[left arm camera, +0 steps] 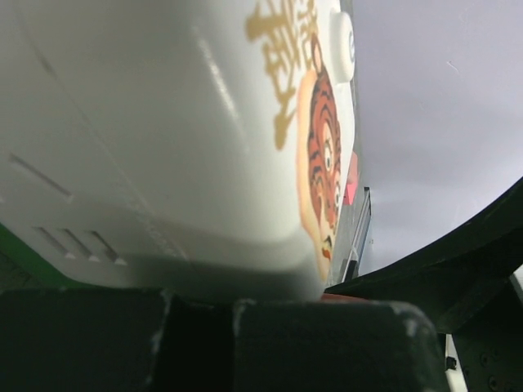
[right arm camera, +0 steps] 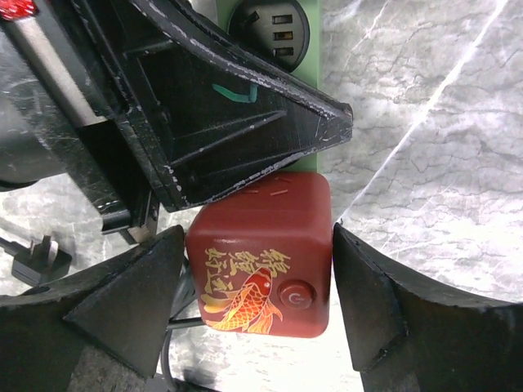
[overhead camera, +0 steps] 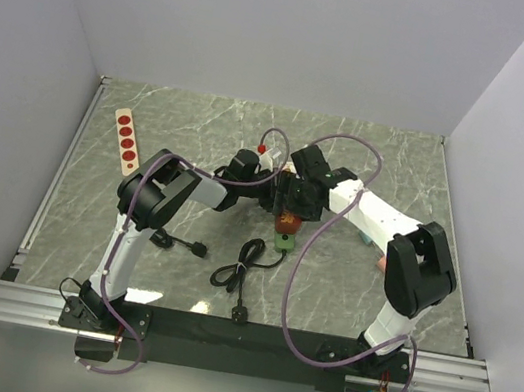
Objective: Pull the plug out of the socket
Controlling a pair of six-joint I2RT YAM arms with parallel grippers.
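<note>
The right gripper [right arm camera: 257,245] stands spread astride the red cube plug [right arm camera: 261,269], a finger just beside each flank. Contact is hard to judge. The plug seems seated in the green socket strip [right arm camera: 315,49]. The left gripper [left arm camera: 234,343], pressed together, lies across that strip, crowding the plug's far side, with a white tiger cube [left arm camera: 204,122] close against it. A loose black cable [overhead camera: 241,269] lies near on the marble table [right arm camera: 425,122].

A beige strip with red dots [overhead camera: 126,140] lies near the left edge of the grey marble table [overhead camera: 389,168].
</note>
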